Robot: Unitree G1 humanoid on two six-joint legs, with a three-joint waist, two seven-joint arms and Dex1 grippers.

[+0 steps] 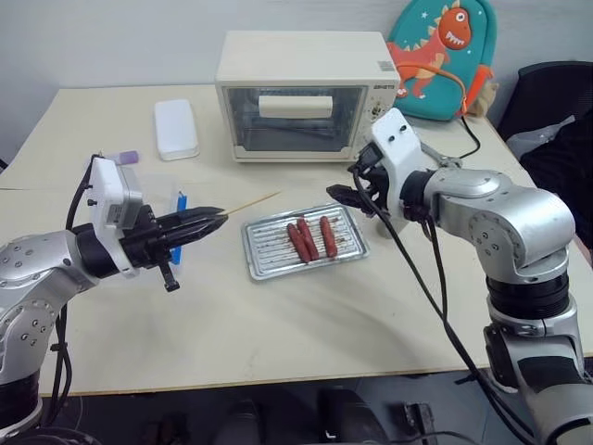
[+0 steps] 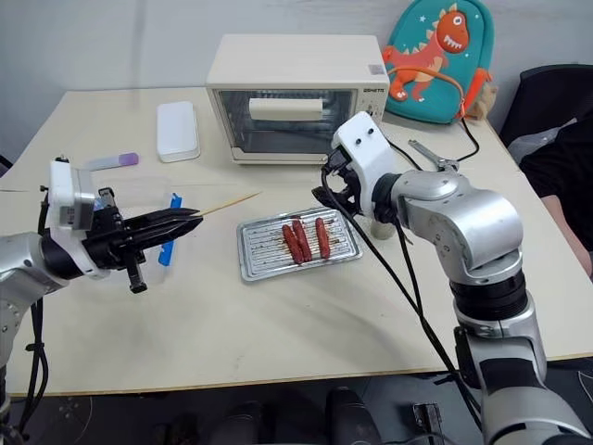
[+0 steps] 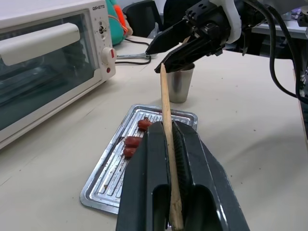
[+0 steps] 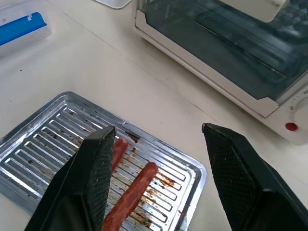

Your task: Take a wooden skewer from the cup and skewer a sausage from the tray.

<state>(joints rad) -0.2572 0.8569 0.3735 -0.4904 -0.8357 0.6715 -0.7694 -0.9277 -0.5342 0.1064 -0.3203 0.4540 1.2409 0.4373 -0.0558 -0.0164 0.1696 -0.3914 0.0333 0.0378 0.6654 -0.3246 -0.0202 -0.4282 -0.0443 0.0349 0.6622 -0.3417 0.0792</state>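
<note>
Nearest, on the left, the left gripper (image 1: 208, 221) hangs above the table (image 1: 278, 324) with its fingers pressed together on the wooden skewer (image 1: 252, 203). The stick runs out from between the fingertips, pointing right and slightly away, toward the tray (image 1: 262, 264); its tip reaches past the tray's far left corner and touches nothing. So the first half of the job looks done: a skewer is out of the cup and in hand.

A little farther in, at mid-table, the tray lies flat with three sausages side by side toward its right half. The sausage (image 1: 298, 241) on the left, like the other two, lies free on the ribbed bottom, with no stick in it. The skewering itself is all still to do.

Above the tray's far right corner hovers the right gripper (image 4: 156, 144), fingers spread wide and holding nothing; its wrist view looks down between them onto the sausages. It seems placed to pick one up or steady it, though that is only a judgement.

Just behind that gripper, on the right, stands the cup (image 3: 181, 84), upright on the table to the right of the tray. I cannot tell whether more skewers remain in it.

Farthest back sits a cream toaster oven (image 1: 306, 93), door closed, taking no part in this step.
</note>
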